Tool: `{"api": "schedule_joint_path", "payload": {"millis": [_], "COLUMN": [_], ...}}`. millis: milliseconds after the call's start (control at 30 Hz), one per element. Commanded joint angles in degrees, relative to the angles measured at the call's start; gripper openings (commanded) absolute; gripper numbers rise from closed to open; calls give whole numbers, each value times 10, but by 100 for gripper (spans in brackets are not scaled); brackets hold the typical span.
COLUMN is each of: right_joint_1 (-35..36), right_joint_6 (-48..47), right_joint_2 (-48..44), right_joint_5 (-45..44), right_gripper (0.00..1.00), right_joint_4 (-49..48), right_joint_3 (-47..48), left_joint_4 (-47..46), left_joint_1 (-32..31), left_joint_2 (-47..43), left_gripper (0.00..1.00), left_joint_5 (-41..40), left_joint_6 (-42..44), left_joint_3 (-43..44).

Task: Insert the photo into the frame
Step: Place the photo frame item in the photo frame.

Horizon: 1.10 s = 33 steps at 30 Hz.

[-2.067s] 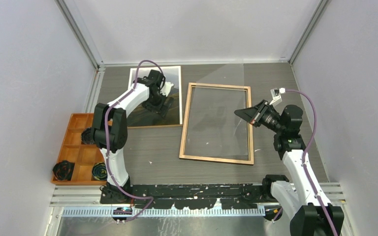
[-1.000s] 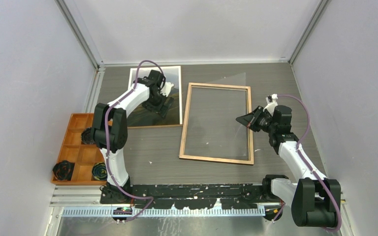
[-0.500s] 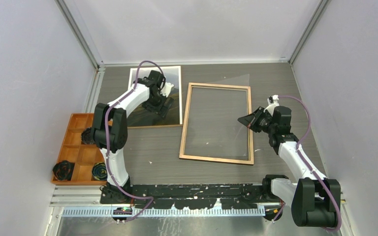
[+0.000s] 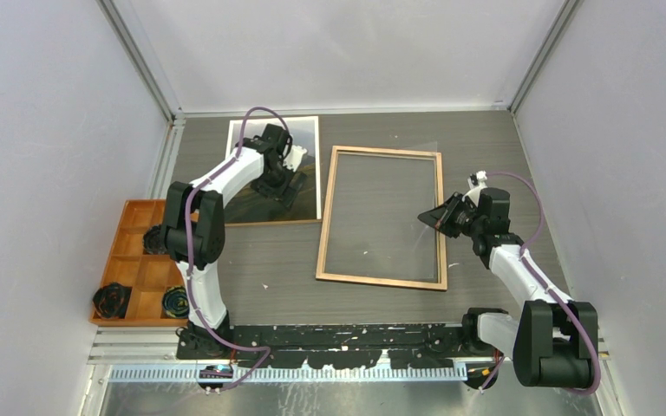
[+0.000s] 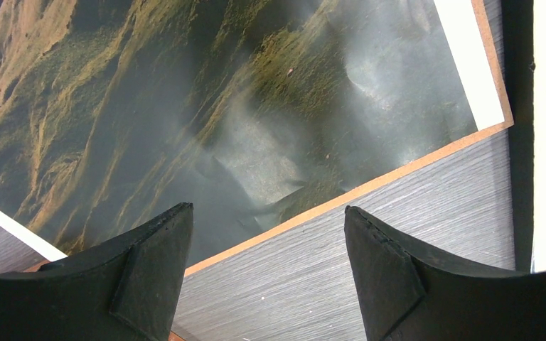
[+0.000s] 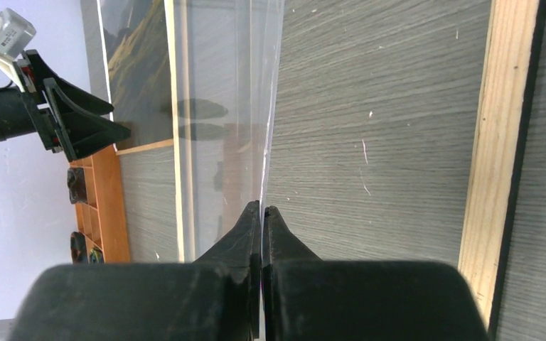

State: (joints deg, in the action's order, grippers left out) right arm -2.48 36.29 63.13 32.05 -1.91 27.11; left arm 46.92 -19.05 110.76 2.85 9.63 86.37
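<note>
The photo [image 4: 256, 165], a dark mountain print with a white border, lies flat at the back left. My left gripper [image 4: 290, 186] hovers open over its near right corner, holding nothing; in the left wrist view its jaws [image 5: 266, 213] straddle the edge of the photo [image 5: 185, 106]. The frame [image 4: 380, 280] lies in the middle, wood-coloured back up. My right gripper [image 4: 422, 217] is shut on the edge of a clear pane [image 4: 399, 186] tilted over the frame. In the right wrist view the pane [image 6: 220, 106] runs edge-on from the closed jaws [image 6: 263, 207], beside the frame's rail [image 6: 501, 142].
A brown backing board [image 5: 370, 186] shows as a thin edge under the photo. An orange compartment tray [image 4: 134, 260] at the left table edge holds black parts [image 4: 111, 299]. Grey walls close in the table on three sides.
My right gripper has sunk lower and nearer the frame's right rail, bringing the clear pane down over the frame. The left arm and the photo have not moved.
</note>
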Motion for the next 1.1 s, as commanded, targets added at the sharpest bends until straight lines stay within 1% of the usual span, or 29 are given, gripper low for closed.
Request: {"api": "schedule_joint_path", "payload": {"millis": [0, 133, 500, 1067], "right_joint_1": [-2, -2, -2, -14], "right_joint_6": [-23, -27, -27, -28], "right_joint_2": [-8, -7, -8, -1], "right_joint_5": [-1, -4, -34, -49], "right_gripper": [1, 1, 1, 1], "right_joint_4": [15, 35, 38, 34], "right_joint_3": [30, 36, 35, 31], "left_joint_4": [-14, -15, -18, -19], "left_joint_1": [-3, -5, -6, -10], "left_joint_2": [-17, -18, -20, -14], "left_gripper": [79, 79, 79, 79], "left_joint_5": [6, 8, 3, 3], "left_joint_6": [7, 6, 11, 10], "left_joint_3": [1, -1, -7, -2]}}
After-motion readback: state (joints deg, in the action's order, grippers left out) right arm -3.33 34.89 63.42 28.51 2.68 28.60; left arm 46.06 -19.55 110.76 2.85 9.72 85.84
